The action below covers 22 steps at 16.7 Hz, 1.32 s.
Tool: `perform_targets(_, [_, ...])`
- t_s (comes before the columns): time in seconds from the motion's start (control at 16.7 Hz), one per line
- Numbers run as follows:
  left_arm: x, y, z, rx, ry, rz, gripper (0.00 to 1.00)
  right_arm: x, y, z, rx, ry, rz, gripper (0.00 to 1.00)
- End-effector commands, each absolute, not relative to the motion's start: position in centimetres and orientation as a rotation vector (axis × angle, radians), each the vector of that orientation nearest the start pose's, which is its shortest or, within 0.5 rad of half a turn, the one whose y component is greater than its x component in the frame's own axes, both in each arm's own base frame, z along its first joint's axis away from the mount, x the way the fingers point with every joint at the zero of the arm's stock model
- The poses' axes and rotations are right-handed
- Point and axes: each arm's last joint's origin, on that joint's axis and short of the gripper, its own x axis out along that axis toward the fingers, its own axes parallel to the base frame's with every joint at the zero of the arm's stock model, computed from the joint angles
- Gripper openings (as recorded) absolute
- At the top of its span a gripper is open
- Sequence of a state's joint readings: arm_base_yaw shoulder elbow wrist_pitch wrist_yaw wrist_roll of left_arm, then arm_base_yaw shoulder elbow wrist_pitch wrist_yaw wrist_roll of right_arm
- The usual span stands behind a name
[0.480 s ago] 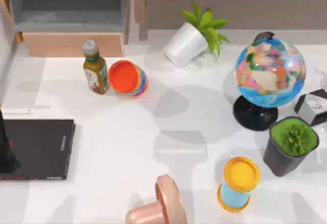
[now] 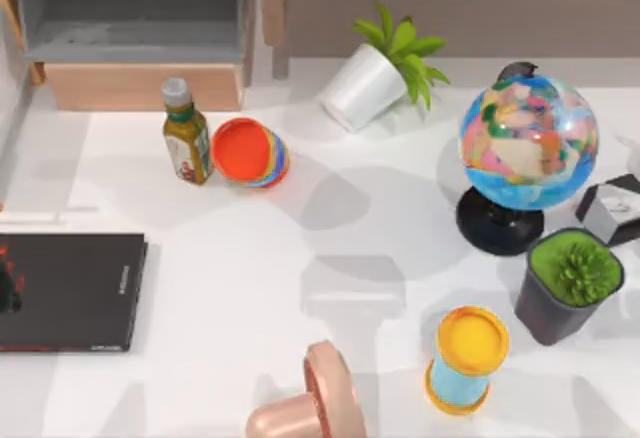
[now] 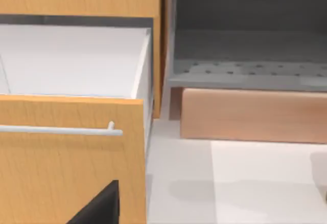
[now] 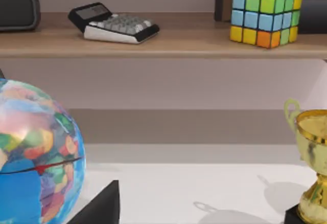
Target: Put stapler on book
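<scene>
The book (image 2: 70, 291) lies flat at the table's left edge, black, with red marks (image 2: 8, 283) on its cover and pale lettering along its right edge. Nothing rests on it. The stapler is out of view. A dark part of my left gripper (image 3: 99, 208) juts in at the edge of the left wrist view, facing an open wooden drawer (image 3: 71, 152). My right gripper (image 2: 612, 203) is out of the top view, facing the back shelf; a dark part of that gripper (image 4: 99, 208) sits beside the globe (image 4: 36, 152) in the right wrist view.
A bottle (image 2: 186, 136) and stacked coloured bowls (image 2: 250, 153) stand at the back left. A tipped white plant pot (image 2: 365, 83) lies at the back, a dark potted plant (image 2: 570, 283) and yellow-topped can (image 2: 466, 358) at the right. A pink object (image 2: 315, 403) sits at the front edge.
The dark left arm that covered the book's left end has gone off the top view's left edge. The red marks on the cover now show.
</scene>
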State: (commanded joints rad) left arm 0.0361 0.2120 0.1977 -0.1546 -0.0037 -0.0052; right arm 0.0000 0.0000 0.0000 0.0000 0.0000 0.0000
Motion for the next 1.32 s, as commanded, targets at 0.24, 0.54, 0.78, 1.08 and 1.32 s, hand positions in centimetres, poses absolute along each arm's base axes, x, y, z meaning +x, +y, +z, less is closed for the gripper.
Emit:
perform_targets(0.24, [14.0, 1.3, 25.2, -0.037, 0.396, 0.106, 1.0, 10.6, -0.1, 16.0, 0.0, 0.0, 0.0, 1.0])
perform_targets(0.54, [24.0, 4.8, 30.8, -0.12, 0.756, 0.213, 1.0, 10.6, -0.1, 16.0, 0.0, 0.0, 0.0, 1.0])
perform_targets(0.78, [32.8, 9.3, 31.1, -0.201, 1.008, 0.302, 1.0, 10.6, -0.1, 16.0, 0.0, 0.0, 0.0, 1.0])
perform_targets(1.08, [42.0, 14.1, 26.8, -0.249, 1.247, 0.336, 1.0, 10.6, -0.1, 16.0, 0.0, 0.0, 0.0, 1.0])
perform_targets(1.32, [46.2, 15.9, 23.2, -0.241, 1.339, 0.307, 1.0, 10.6, -0.1, 16.0, 0.0, 0.0, 0.0, 1.0])
